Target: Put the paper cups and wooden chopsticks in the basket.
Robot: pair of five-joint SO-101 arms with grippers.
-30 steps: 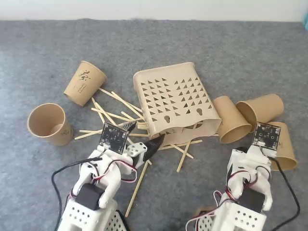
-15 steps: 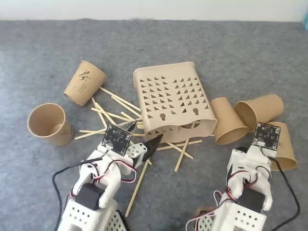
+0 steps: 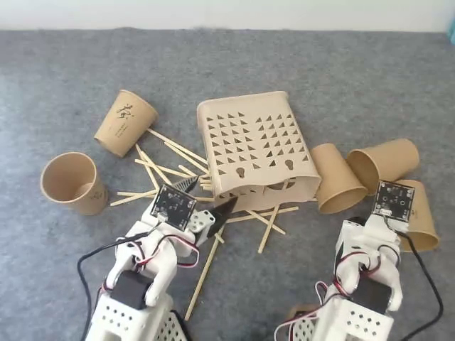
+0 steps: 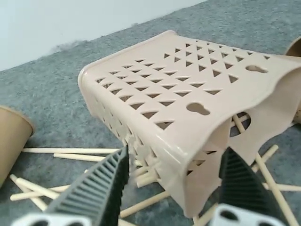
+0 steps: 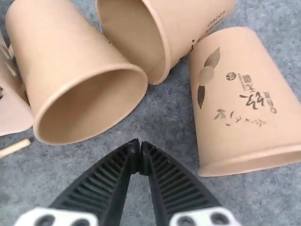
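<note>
The beige perforated basket [image 3: 256, 145] lies tipped over at mid-table, its opening facing my arms. My left gripper [image 3: 207, 199] is open just in front of the basket's [image 4: 188, 94] near corner, its fingers either side of that corner without touching it. Wooden chopsticks [image 3: 163, 167] lie scattered to the basket's left and under its front edge [image 3: 266, 217]. Two paper cups lie left: one on its side [image 3: 124, 122], one standing upright. Three cups lie on their sides at the right [image 3: 339, 177] [image 3: 387, 162] [image 3: 419, 217]. My right gripper [image 5: 139, 148] is shut, empty, just short of two cups [image 5: 80, 80] [image 5: 240, 99].
Grey carpet [image 3: 320, 71] covers the table, with open room behind the basket and at the far right. One long chopstick [image 3: 204, 273] lies beside the left arm's base. A white wall [image 3: 227, 13] borders the back edge.
The basket has rocked and shifted slightly, and the cup against its right side has moved with it. My left gripper has edged a little toward the basket's corner. The right arm is still.
</note>
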